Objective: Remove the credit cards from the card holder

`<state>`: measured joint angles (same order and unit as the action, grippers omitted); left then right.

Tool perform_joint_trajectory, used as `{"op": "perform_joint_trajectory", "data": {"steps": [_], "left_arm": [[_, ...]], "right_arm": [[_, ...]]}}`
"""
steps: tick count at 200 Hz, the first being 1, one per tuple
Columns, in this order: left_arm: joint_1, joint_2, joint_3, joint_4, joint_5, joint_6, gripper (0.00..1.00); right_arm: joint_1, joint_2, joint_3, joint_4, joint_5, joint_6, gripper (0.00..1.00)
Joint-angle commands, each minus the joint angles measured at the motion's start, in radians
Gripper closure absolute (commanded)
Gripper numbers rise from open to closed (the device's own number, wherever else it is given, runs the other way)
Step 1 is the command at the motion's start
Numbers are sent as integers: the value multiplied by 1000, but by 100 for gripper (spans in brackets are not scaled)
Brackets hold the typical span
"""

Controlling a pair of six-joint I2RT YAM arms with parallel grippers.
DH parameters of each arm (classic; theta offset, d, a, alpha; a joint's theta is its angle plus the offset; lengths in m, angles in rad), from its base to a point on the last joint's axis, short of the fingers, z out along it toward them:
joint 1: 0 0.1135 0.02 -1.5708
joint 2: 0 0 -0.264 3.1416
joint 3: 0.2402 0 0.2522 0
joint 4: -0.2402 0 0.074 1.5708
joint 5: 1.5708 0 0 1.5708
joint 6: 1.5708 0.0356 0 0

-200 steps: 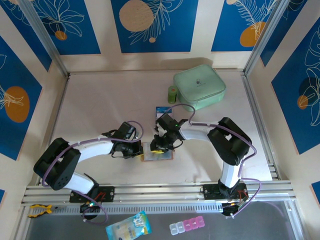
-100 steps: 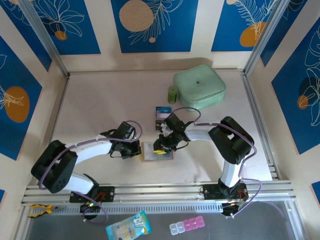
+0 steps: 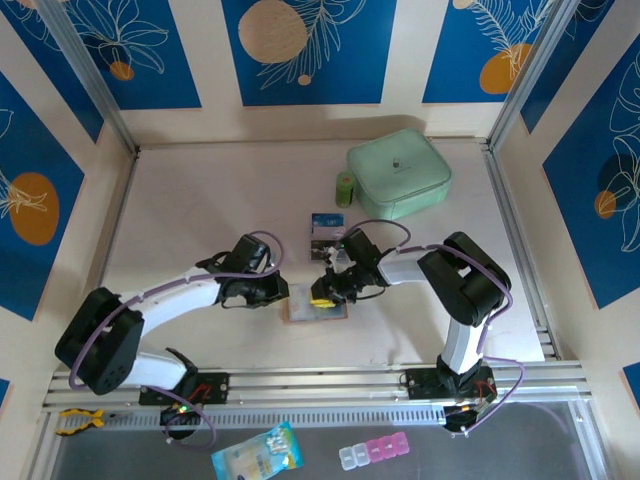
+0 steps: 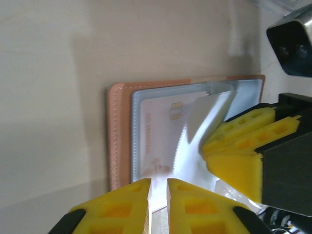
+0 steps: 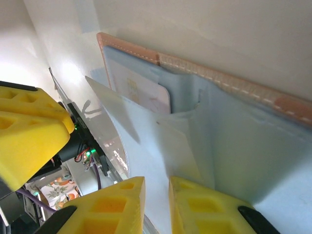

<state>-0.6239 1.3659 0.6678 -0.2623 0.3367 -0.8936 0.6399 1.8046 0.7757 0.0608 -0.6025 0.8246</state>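
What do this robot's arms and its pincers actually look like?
Both the left arm and right arm have white tube-like links joined by bulky black joints, with thin purple cables looping alongside. The left gripper and right gripper each end in two blocky bright-yellow fingers with recessed pockets, on black bodies.

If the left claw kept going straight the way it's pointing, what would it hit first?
Probably the card holder, at its clear inner pocket right ahead of the left claw; depth is unclear.
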Motion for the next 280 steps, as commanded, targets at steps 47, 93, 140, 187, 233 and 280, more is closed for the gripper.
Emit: {"op": "perform_joint_trajectory", "data": {"steps": [47,93,140,187,233,280], "left_arm": [[-13,98,-6,167,94,-74,75],[-21,133,-20,207,112,-84,74],[-30,158,-34,225,118,-89,72],[-40,171,-40,265,142,-105,74],[-43,161,-60,308,164,-140,77],[-47,118,-40,270,156,-142,78]], "right_arm": [[-9,13,-24,-28,29,10,80],[-9,13,-28,-24,28,16,80],[-9,12,-28,-20,28,18,80],[-8,7,-31,-16,28,17,80],[4,-55,-24,-17,32,24,76],[4,-183,11,-149,109,-15,74]]}}
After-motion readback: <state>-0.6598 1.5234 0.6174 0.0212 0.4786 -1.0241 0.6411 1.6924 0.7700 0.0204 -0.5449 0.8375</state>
